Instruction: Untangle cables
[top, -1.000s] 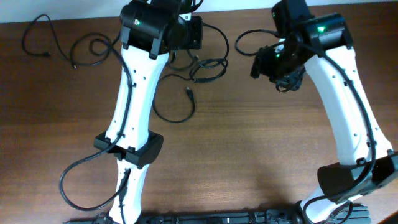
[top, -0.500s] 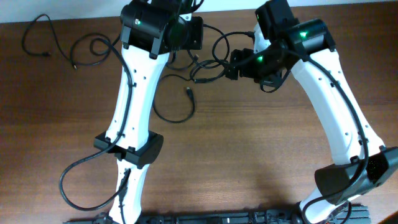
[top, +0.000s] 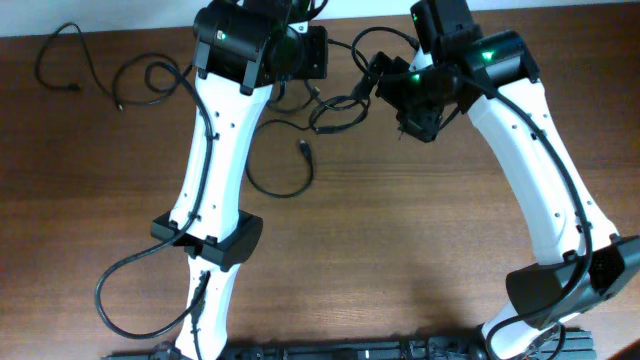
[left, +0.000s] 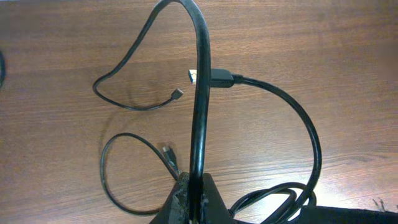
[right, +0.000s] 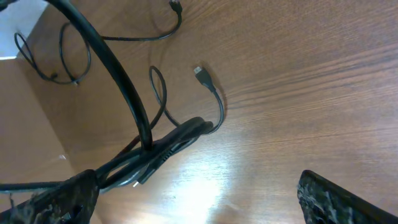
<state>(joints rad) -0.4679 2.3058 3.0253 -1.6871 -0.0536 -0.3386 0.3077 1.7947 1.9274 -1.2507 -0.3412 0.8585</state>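
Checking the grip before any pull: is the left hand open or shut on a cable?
Shut. Left wrist view: the left hand pinches a thick black cable rising from between its fingers.

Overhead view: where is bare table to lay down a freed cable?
Bare wood lies between the left arm and right arm, below the loose loop; also left of the left arm. Crowded: around the knot at the far edge.

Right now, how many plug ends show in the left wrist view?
3: silver-tipped plug at centre, small plug left of it, third plug below; more may be hidden.
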